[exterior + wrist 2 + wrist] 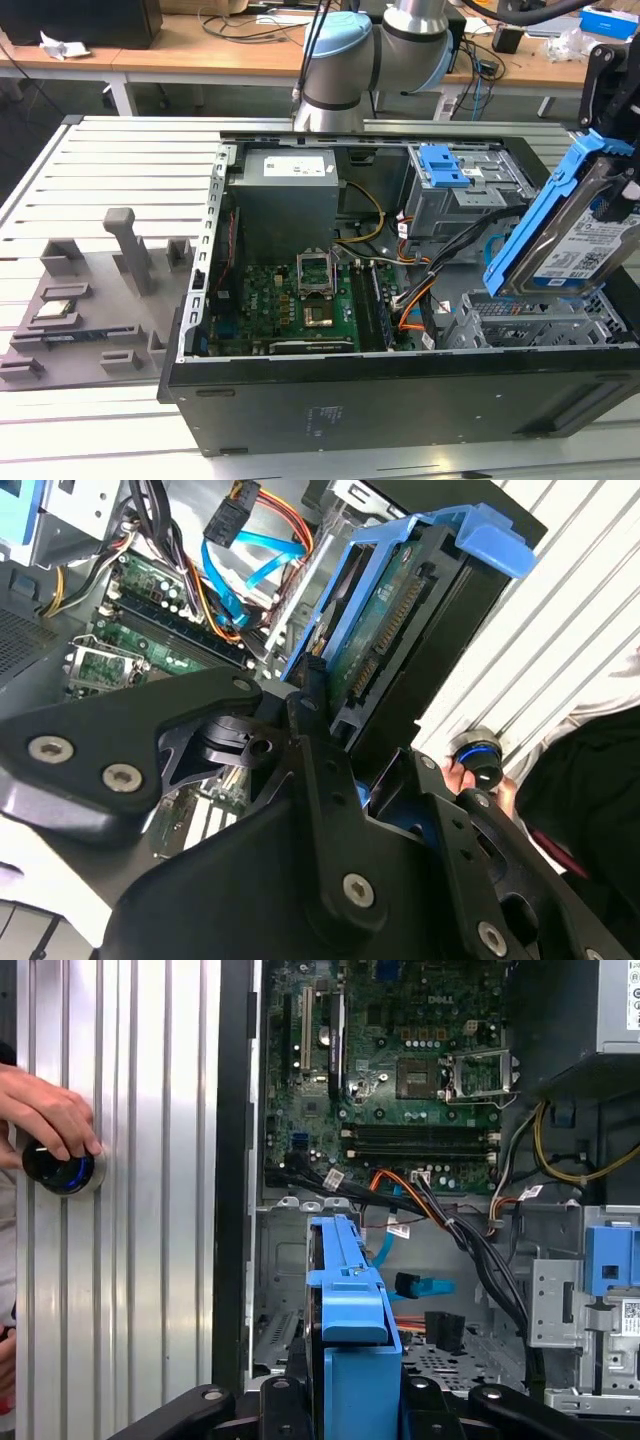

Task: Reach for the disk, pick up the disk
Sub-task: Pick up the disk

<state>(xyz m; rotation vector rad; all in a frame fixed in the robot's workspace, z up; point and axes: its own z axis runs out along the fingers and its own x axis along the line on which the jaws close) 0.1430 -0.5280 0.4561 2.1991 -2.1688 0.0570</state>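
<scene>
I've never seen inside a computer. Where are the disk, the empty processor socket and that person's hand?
disk (585, 245): exterior view, its labelled silver face.
processor socket (322, 315): exterior view, its centre.
hand (45, 1110): first wrist view, its knuckles.

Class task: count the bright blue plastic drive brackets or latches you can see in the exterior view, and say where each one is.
2. One frames the disk, held tilted above the case at the exterior view's right by the gripper. The other, a blue latch, sits atop the grey drive cage. Others may be hidden.

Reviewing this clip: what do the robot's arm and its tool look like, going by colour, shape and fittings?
In the exterior view the arm has silver-grey tubular segments with pale blue joint caps and black cables running along it. In the second wrist view the tool is matte black, built of flat angular linkage plates joined by silver round-head screws.
</scene>
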